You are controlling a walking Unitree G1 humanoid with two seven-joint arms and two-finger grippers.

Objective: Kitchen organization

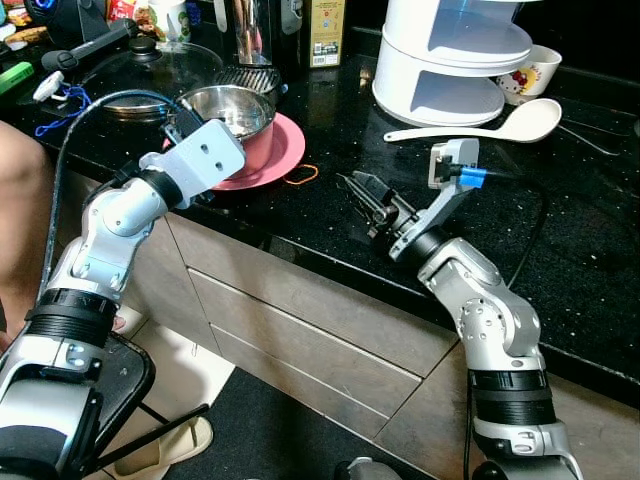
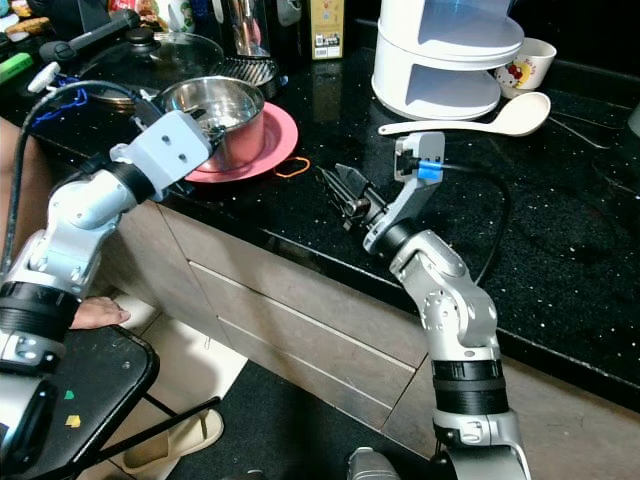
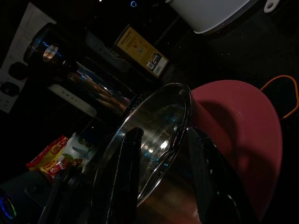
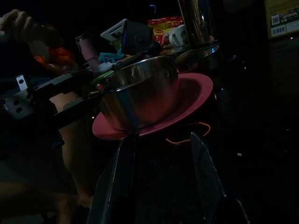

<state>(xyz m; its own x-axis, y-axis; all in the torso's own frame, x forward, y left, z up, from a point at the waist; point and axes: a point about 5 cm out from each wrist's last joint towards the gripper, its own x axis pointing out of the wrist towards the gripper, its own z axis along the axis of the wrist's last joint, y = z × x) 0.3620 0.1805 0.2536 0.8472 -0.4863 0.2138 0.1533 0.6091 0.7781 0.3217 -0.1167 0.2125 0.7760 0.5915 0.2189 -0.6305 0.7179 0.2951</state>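
Steel pot (image 1: 232, 118) sits upright, mouth up, on pink plate (image 1: 275, 150), left part of the black counter (image 1: 560, 230); no clear long axis.

Left gripper (image 3: 161, 182): fingers spread, straddling the pot rim.

Right gripper (image 1: 362, 195): fingers apart, empty, right of the plate.

Risk: a thin rim pinch could slip or tip the pot, dragging the plate off the near edge.

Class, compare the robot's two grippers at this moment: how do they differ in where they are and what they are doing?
The left gripper straddles the rim of the steel pot on the pink plate, one finger inside and one outside; the right gripper hovers over bare black counter, touching nothing. The left gripper sits at the pot, while the right gripper stays apart from it, pointing toward it. Both are open, with two long black fingers.
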